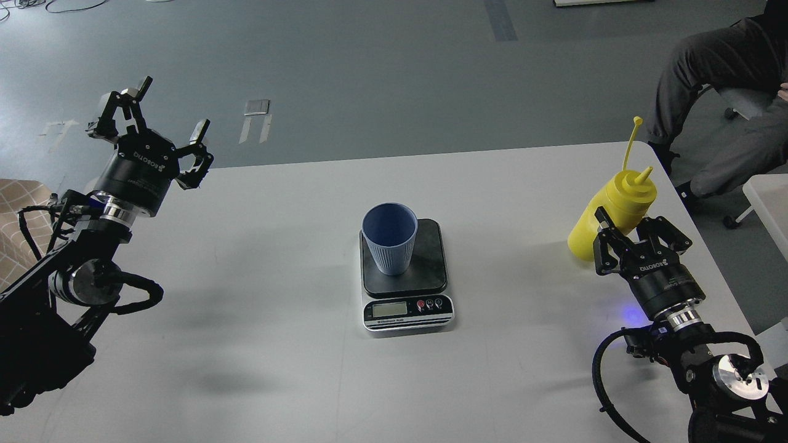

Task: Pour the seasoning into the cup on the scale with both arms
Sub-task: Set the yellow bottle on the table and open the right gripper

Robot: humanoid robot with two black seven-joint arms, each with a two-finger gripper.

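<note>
The light blue ribbed cup (389, 239) stands upright on the left part of the scale's black platform (431, 252), with the silver display panel toward me, mid-table. My right gripper (631, 237) is shut on the yellow seasoning bottle (609, 212) at the table's right side; the bottle leans, nozzle up and to the right, cap strap sticking up, its base at or just above the tabletop. My left gripper (151, 114) is open and empty, raised over the table's far left corner.
A seated person's legs (714, 67) are beyond the table's far right corner. A white box (769, 200) sits off the right edge. The white table (258, 246) spreads around the scale. A patterned thing (15, 221) is at the far left.
</note>
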